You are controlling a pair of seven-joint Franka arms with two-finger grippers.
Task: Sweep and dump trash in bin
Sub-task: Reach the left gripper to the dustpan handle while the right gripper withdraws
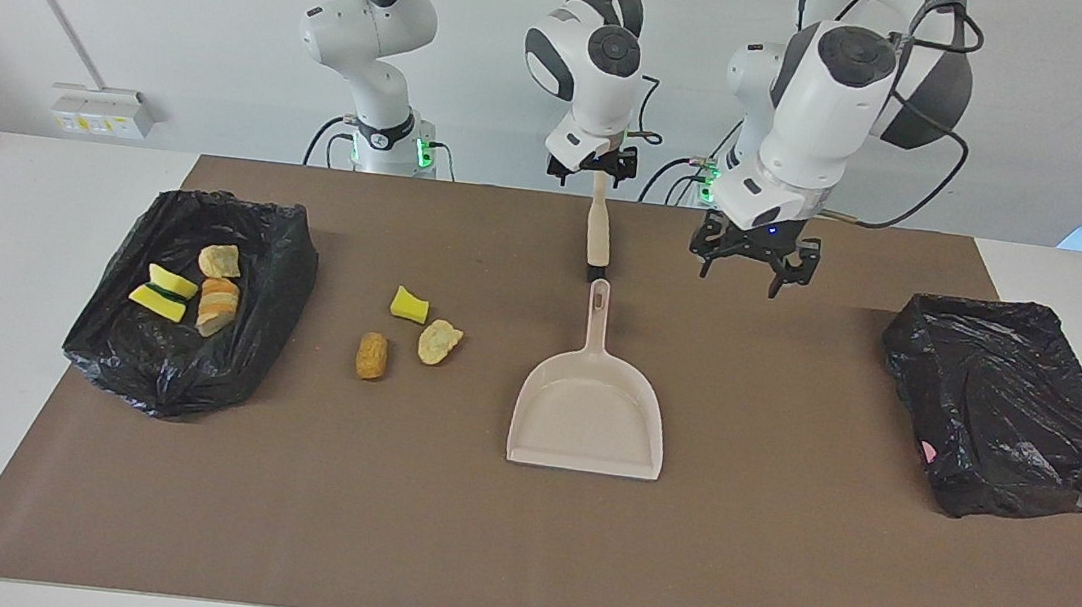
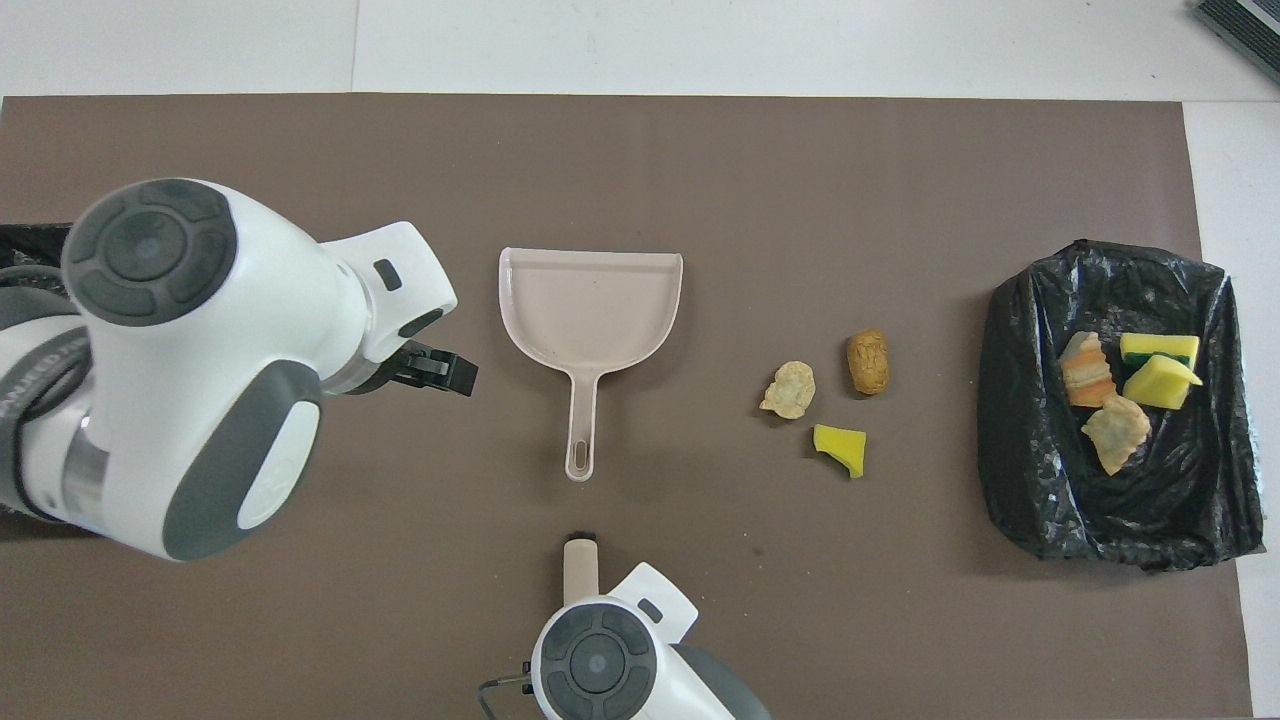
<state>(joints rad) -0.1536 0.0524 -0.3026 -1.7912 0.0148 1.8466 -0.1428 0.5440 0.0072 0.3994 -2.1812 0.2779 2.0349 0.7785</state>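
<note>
The dustpan (image 1: 589,419) is smooth pale plastic, flat and wide with a long thin handle. It lies in the middle of the brown mat (image 1: 516,542), handle toward the robots.

Beside it, toward the right arm's end, three bits of trash (image 1: 412,330) sit on the mat: a yellow sponge chunk (image 1: 409,305), a crumbly tan lump (image 1: 437,341) and an orange-brown lump (image 1: 372,355). The crinkly black bag (image 1: 189,302) at that end holds four more scraps, yellow sponge and bread-like pieces. Another shiny black bag (image 1: 1008,408) sits at the left arm's end.

The right gripper (image 1: 597,167) is up in the air over the mat's edge nearest the robots. It is open and holds nothing, and the beige brush (image 1: 598,234) lies flat on the mat. The left gripper (image 1: 752,265) hangs over bare mat beside the dustpan handle, its fingers spread apart and holding nothing.
</note>
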